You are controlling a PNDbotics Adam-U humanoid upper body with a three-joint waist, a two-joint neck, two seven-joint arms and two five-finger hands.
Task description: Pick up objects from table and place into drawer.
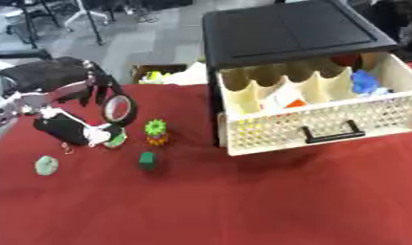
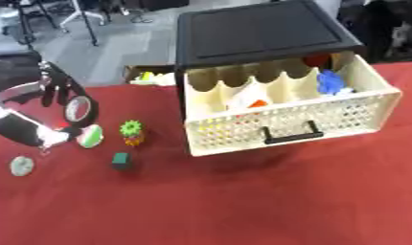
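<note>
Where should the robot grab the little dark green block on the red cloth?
Probably from above, fingers pinching the two opposite flat sides of the small dark green block. It sits upright and alone on the red tablecloth, with space around it.

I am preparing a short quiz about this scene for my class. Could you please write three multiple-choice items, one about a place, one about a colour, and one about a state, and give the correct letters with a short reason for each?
1. Where is the dark green block on the red table?
A. inside the drawer
B. left of the drawer, in front of the small pineapple toy
C. on top of the black cabinet

2. What colour is the drawer's handle?
A. black
B. white
C. red

3. What is the state of the drawer?
A. closed
B. taken out and lying on the table
C. pulled open

Answers:
1 B: the block lies on the cloth just nearer than the pineapple toy.
2 A: a black handle sits on the cream front.
3 C: the drawer sticks out of the cabinet, its compartments showing.
</note>
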